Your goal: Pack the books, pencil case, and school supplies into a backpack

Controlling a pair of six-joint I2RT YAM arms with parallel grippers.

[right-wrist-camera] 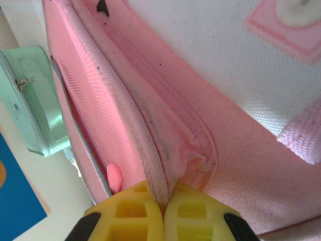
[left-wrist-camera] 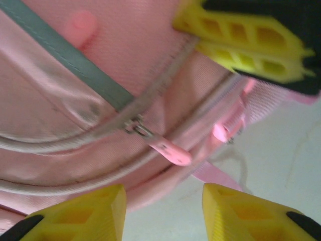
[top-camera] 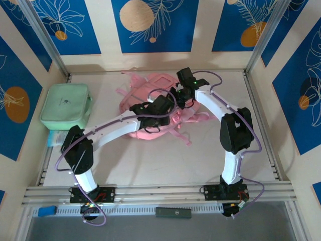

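The pink backpack [top-camera: 145,85] lies in the middle of the table with both arms over it. In the left wrist view my left gripper [left-wrist-camera: 163,198] stands open just off the backpack's [left-wrist-camera: 150,60] lower edge, with nothing between its yellow fingers [left-wrist-camera: 95,213]. A pink zipper pull [left-wrist-camera: 170,153] hangs free a little beyond them. My right gripper [right-wrist-camera: 164,203] is shut on the zipper edge of the backpack [right-wrist-camera: 241,125], pinching the fabric rim of an opened compartment. Both of its yellow fingers [left-wrist-camera: 241,42] show in the left wrist view. The books and pencil case are out of view.
A mint green square bag [top-camera: 66,106] lies at the left of the table, also in the right wrist view [right-wrist-camera: 30,100]. Something pale blue [top-camera: 54,136] pokes out beneath it. Walls close in the table on three sides. Bare tabletop [top-camera: 165,165] lies in front of the backpack.
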